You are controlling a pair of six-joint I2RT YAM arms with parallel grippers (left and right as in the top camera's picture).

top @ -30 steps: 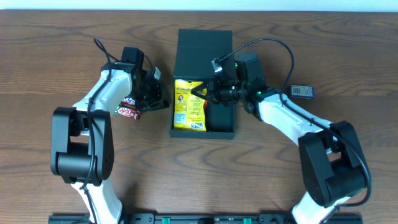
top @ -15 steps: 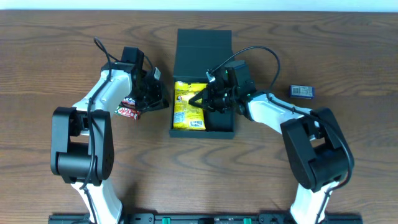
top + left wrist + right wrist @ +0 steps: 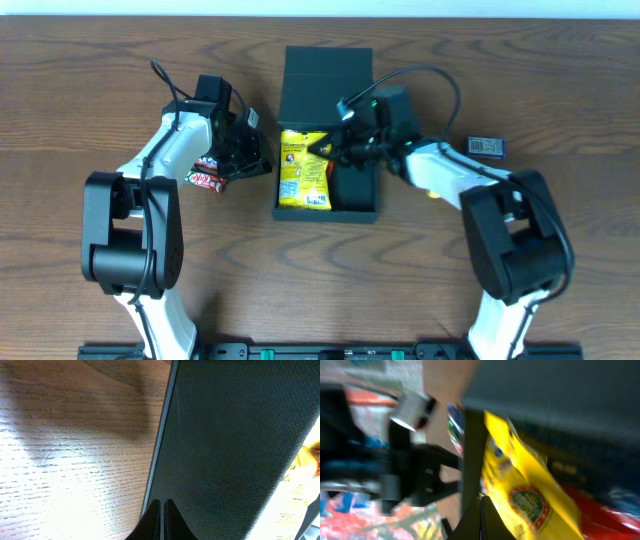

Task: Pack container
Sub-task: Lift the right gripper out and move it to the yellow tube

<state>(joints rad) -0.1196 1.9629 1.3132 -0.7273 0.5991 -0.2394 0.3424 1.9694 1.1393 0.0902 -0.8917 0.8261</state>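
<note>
The container (image 3: 355, 205) is a dark teal-green box in the middle of the table, with its flap lid (image 3: 328, 80) open toward the back. A yellow snack packet (image 3: 303, 175) lies in its left half. My right gripper (image 3: 322, 148) is shut and empty, its tips at the packet's upper right corner; the blurred right wrist view shows the fingers (image 3: 481, 505) beside the yellow packet (image 3: 530, 495). My left gripper (image 3: 262, 166) is shut and empty against the box's outer left wall; the left wrist view shows the fingertips (image 3: 162, 510) on that wall (image 3: 225, 435).
A red chocolate bar packet (image 3: 207, 178) lies on the wooden table beside my left arm. A small dark device (image 3: 486, 147) lies at the right. The container's right half shows a dark floor.
My right gripper dipped toward the front over the yellow packet, then came back toward the packet's upper corner. My left arm and the container have not moved.
</note>
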